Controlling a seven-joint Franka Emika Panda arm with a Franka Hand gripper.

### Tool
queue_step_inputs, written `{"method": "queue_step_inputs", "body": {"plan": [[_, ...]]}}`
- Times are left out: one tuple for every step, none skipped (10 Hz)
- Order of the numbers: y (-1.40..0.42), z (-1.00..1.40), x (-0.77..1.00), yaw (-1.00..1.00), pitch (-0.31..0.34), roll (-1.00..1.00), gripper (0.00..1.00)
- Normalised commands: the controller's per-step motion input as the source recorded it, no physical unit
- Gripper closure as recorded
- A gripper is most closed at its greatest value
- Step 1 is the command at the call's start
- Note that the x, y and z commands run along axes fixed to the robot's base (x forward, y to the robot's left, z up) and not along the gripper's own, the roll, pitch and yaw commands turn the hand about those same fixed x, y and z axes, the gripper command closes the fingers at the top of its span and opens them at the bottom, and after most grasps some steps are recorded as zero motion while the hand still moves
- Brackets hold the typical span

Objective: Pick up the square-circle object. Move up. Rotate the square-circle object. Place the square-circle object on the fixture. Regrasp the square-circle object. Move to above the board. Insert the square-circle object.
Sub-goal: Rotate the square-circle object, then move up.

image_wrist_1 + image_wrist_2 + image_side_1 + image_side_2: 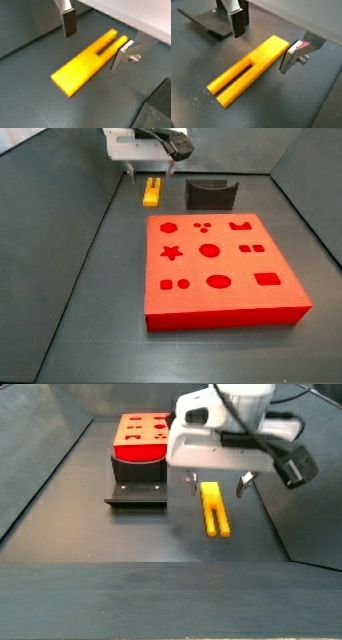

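Your gripper (263, 45) hangs with jaws released above the yellow peg (244, 71), which lies flat beside the fixture (138, 491).

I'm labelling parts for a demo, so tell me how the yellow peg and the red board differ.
The peg is a small, slim yellow bar with one slot cut into an end; the board is a large, thick red slab with many shaped cut-outs across its top. The peg lies beside the fixture, with the open claw hovering above its middle, not yet gripping; the board sits apart with nothing at it. Both rest flat on the dark floor.
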Motion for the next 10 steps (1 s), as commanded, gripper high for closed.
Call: {"method": "queue_step_inputs", "body": {"plan": [[0.02, -0.61, 0.04, -0.01, -0.032, 0.01, 0.00], [0.01, -0.44, 0.04, -0.01, -0.040, 0.02, 0.00], [0.01, -0.31, 0.03, -0.01, -0.039, 0.02, 0.00], [0.02, -0.19, 0.03, -0.01, -0.037, 0.02, 0.00], [0.00, 0.00, 0.00, 0.00, 0.000, 0.00, 1.00], [0.00, 0.83, 0.00, 0.00, 0.000, 0.00, 1.00], [0.00, 0.83, 0.00, 0.00, 0.000, 0.00, 1.00], [-0.01, 0.69, -0.03, 0.00, 0.030, -0.01, 1.00], [-0.01, 0.55, -0.02, 0.00, 0.043, -0.01, 1.00], [0.00, 0.41, -0.02, 0.00, 0.049, -0.01, 1.00]]}}
